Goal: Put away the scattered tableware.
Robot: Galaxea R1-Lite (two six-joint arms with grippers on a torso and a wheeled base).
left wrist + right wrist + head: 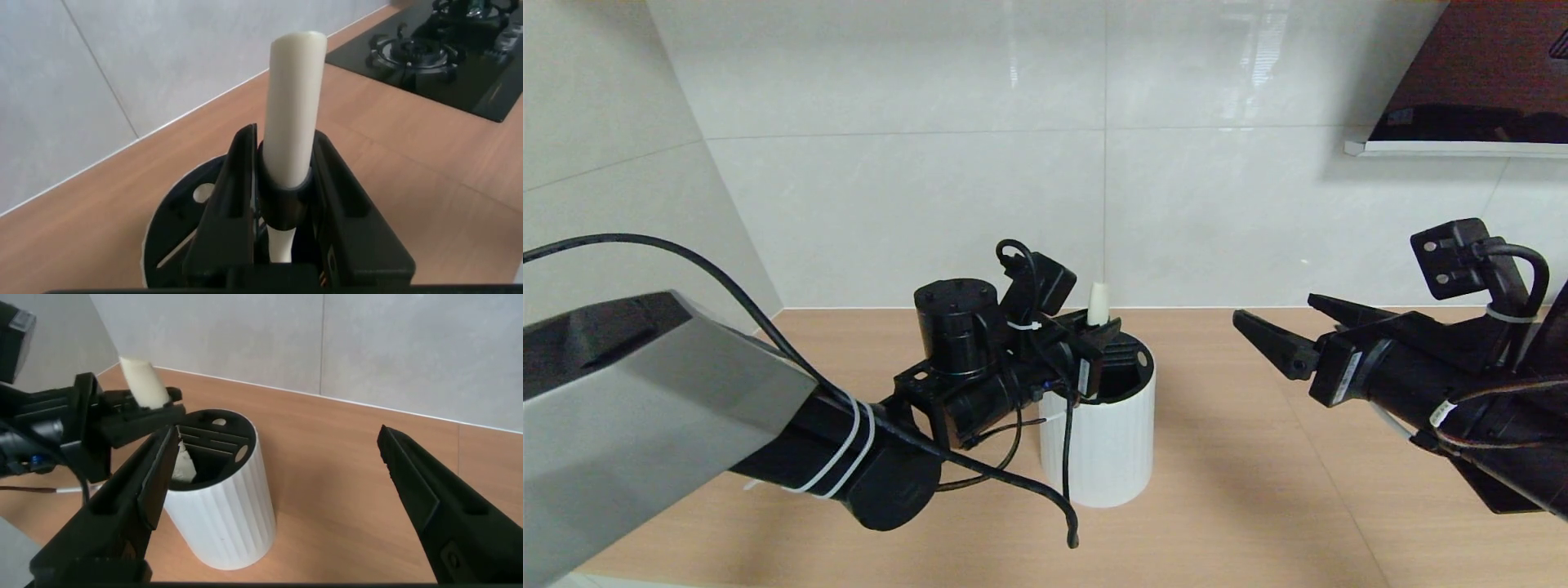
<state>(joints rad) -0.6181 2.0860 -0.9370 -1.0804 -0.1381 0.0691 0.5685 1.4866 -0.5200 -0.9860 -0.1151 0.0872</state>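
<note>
Our left arm (645,392) wears a boxy grey shell, then round black joints, with 2 white cable ties (845,449) and loose black cables (719,273). Our right arm (1413,384) is black; the right gripper (1272,305) has tapered fingers, and a screwed bracket (1450,257) carries 1 white tie.

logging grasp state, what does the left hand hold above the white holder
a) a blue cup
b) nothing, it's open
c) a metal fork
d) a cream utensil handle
D: the left hand is shut on the cream utensil handle, which stands upright between its fingers, right above the white holder.
</note>
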